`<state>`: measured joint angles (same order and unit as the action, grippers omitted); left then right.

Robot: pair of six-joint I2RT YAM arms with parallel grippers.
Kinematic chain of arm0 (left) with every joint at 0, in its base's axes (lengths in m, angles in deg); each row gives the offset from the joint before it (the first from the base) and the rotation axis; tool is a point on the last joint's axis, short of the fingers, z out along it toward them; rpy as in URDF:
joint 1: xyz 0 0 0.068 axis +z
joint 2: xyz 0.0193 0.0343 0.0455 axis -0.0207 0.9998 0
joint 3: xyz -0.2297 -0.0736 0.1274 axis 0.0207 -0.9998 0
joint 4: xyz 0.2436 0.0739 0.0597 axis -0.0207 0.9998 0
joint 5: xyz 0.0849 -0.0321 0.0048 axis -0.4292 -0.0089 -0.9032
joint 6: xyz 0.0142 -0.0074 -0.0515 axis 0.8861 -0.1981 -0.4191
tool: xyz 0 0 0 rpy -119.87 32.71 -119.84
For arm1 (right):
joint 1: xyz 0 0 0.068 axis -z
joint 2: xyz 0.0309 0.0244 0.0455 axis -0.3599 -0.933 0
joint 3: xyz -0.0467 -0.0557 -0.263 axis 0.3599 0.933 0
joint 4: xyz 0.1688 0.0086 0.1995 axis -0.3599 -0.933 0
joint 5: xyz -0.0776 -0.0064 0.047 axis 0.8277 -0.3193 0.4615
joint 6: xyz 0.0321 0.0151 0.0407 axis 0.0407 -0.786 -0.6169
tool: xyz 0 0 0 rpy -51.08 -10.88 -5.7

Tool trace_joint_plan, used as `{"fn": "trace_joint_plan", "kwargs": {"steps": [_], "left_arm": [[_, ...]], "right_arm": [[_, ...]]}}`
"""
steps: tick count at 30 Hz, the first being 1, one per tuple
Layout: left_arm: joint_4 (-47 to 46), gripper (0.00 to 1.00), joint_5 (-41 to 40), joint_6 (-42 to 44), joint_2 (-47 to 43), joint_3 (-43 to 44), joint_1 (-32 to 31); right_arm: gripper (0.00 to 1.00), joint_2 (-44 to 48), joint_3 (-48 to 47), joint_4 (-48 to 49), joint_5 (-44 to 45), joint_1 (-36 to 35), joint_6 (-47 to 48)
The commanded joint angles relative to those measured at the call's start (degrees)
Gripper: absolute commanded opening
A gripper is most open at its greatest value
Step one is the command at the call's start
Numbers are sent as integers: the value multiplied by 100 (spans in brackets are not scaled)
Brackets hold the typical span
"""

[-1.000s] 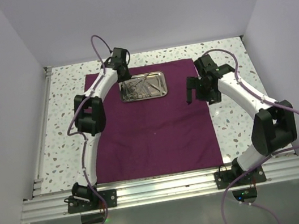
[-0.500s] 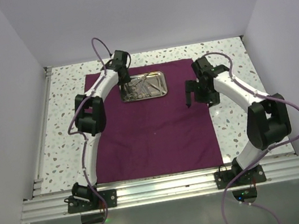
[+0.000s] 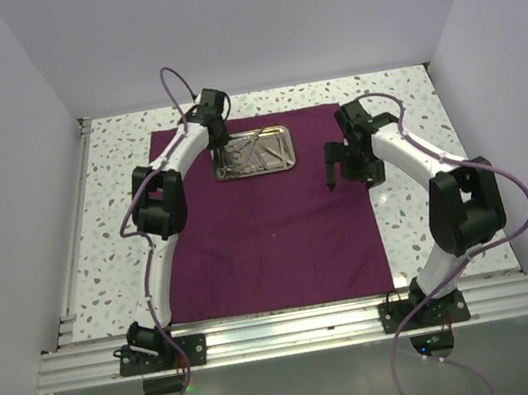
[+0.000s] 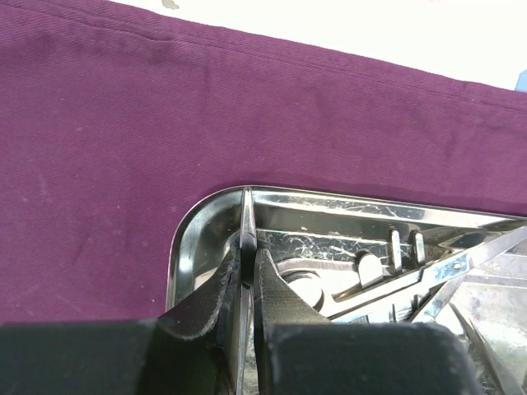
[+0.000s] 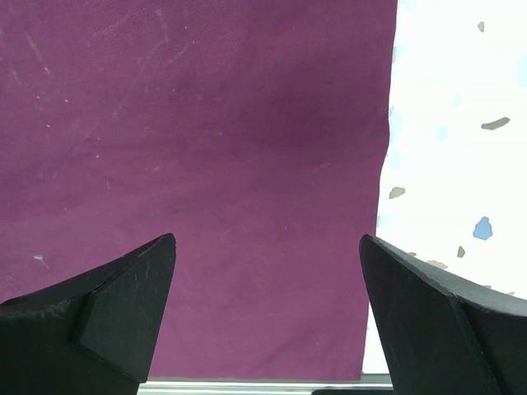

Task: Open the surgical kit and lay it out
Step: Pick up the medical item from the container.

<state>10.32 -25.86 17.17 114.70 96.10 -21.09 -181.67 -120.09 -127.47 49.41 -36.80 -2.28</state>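
Observation:
The maroon cloth wrap (image 3: 267, 217) lies spread flat on the table. The steel tray (image 3: 282, 162) sits on its far middle, holding several thin silver instruments (image 3: 254, 151). My left gripper (image 3: 222, 149) is at the tray's left rim. In the left wrist view my left gripper (image 4: 245, 243) is shut on a thin silver instrument, both fingers inside the tray's rim (image 4: 247, 206); other instruments (image 4: 395, 271) lie inside. My right gripper (image 3: 333, 171) hangs open and empty over the cloth's right edge; in the right wrist view it (image 5: 268, 243) shows cloth (image 5: 198, 164) between the fingers.
The speckled white tabletop (image 3: 417, 202) shows around the cloth, also in the right wrist view (image 5: 461, 123). White walls enclose the left, far and right sides. An aluminium rail (image 3: 286, 331) with the arm bases runs along the near edge.
My right arm's elbow has swung and its gripper shifted slightly left over the cloth's right edge. My left gripper stays at the tray's left rim.

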Motion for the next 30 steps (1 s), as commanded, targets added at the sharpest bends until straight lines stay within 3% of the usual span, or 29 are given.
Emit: {"fn": "trace_joint_plan", "kwargs": {"steps": [1, 9, 19, 22, 30], "left_arm": [[240, 0, 378, 29, 313, -157, 30], [-314, 0, 1143, 556, -346, 212, 30], [107, 0, 810, 785, -1515, 239, 30], [248, 0, 704, 829, -2121, -348, 30], [-437, 0, 510, 653, -4616, -4469, -49]], "right_arm": [[97, -70, -251, 68, -100, 6, 118], [97, -9, -330, 103, -206, -3, 91], [97, 36, -330, 164, -320, 6, 188], [97, 1, -356, 199, -442, 6, 136], [96, -140, -392, 305, -663, -3, 48]]}}
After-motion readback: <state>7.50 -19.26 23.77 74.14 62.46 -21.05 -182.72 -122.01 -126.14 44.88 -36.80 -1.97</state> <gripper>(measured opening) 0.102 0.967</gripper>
